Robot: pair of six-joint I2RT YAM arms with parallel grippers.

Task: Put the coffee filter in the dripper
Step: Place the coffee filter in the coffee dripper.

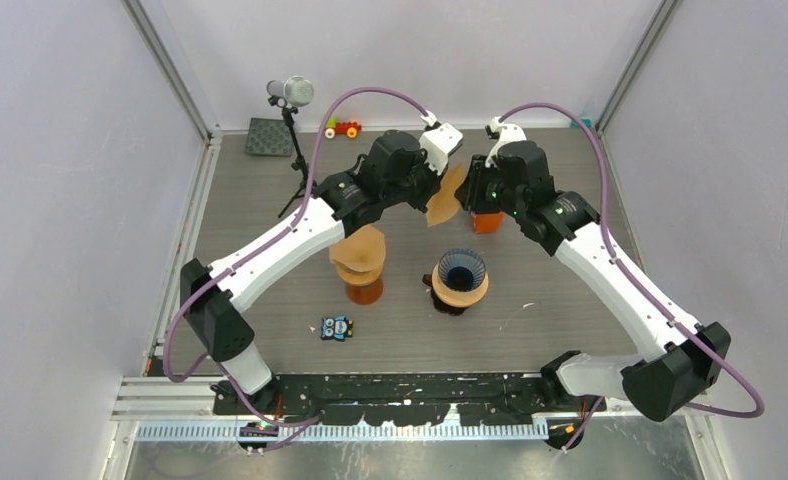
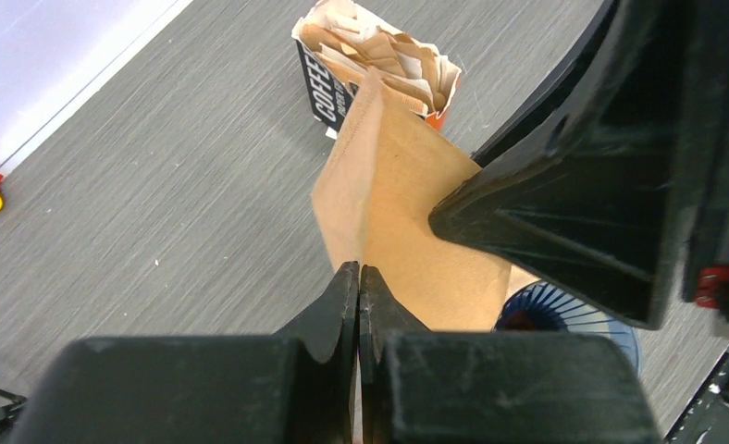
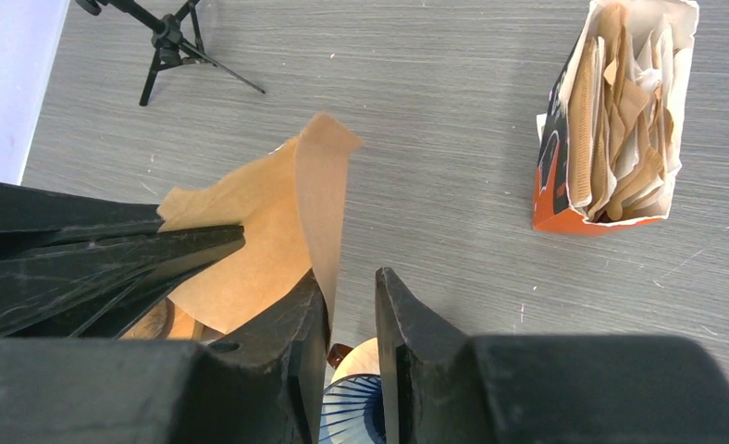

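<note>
1. Left gripper [image 2: 358, 273]: nearest the left wrist camera. Its fingers are pressed together on the lower edge of the filter [image 2: 407, 185], with no gap showing. It holds the sheet in the air.

2. Right gripper [image 3: 347, 274]: nearest the right wrist camera. Its fingers stand a little apart and bare table [image 3: 453, 83] shows through the gap. The filter's folded edge lies against the inner face of one finger but is not pinched. Nothing is held.

3. Filter [image 1: 445, 198]: brown paper, flat or barely parted. It hangs between the two grippers above the table, behind the dripper and apart from it.

4. Dripper [image 1: 460, 270]: blue ribbed cone on a tan base, mid-table. No paper shows inside it, and it appears at the bottom of both wrist views.

5. Box [image 1: 487, 220]: orange and black, top open and full of spare filters, standing just below the right gripper in the top view.

6. Other items: mic stand [image 1: 292, 95] and toy car [image 1: 343, 128], both at the far edge.

7. Status, as judged: one filter is out of the box and in hand, roughly halfway. Left to do: spread the cone if needed, bring it over the dripper, lower it point-down into the ribs and release.
</note>
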